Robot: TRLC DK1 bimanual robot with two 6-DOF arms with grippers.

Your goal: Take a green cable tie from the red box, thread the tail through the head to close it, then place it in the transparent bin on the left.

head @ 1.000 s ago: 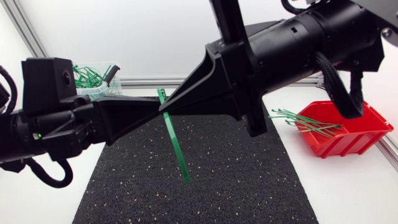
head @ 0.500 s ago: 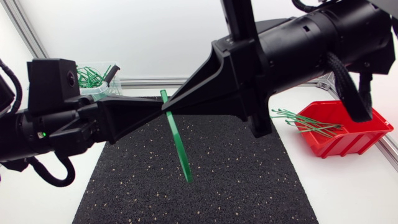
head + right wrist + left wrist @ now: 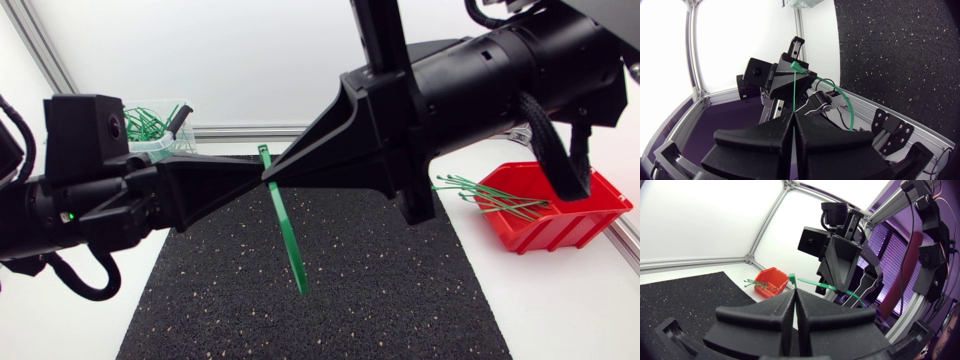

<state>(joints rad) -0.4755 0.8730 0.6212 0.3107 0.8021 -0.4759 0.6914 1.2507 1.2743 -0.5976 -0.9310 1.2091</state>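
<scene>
Above the black mat (image 3: 380, 290), the left hand (image 3: 262, 181) and the right hand (image 3: 273, 178) hold their tips a little apart, each coming in from its own side of the mat. Both are closed on the same green cable tie (image 3: 286, 232), the left pinching it near its head, the right near its tail end. The head sticks up just past the fingertips, toward the mat's far edge. The long strap hangs in a loop over the mat, slanting toward its near edge. From the left wrist, the fingers are pressed flat together with the head right at their tips. From the right wrist, the strap rises thin from between the pressed fingers, then bends away in a curve. Right of the mat, on the white surface (image 3: 560, 315), sits the red box (image 3: 565, 228), with loose ties (image 3: 490, 195) poking over its rim toward the mat. Beyond the mat's far left corner stands the transparent bin (image 3: 168, 148), with looped ties (image 3: 140, 122) inside.
</scene>
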